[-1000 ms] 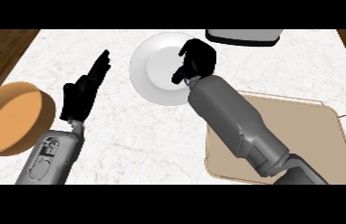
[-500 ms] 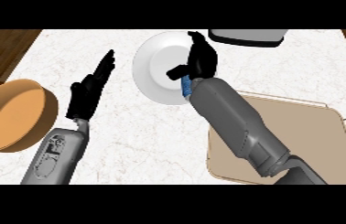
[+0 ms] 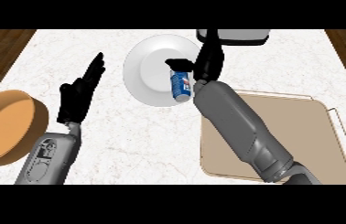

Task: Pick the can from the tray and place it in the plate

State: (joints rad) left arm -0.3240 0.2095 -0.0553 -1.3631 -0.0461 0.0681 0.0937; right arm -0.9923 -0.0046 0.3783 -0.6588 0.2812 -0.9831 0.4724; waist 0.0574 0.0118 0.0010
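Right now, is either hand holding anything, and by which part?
The right hand is at the can, thumb on its top end; a closed hold cannot be told. Left hand holds nothing.

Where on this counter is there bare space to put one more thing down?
The tray looks bare right of the right forearm. Marble is free between the left hand and the plate, and below the plate. Crowded: the plate's right side, with can and right hand.

Can lying on the plate

The blue-and-white can (image 3: pixel 180 87) is lying on the white plate (image 3: pixel 150 67), the right hand (image 3: pixel 208 58) opening just beside it; the left hand (image 3: pixel 79 93) is resting open at left, the tan tray (image 3: pixel 317 141) sitting at right.
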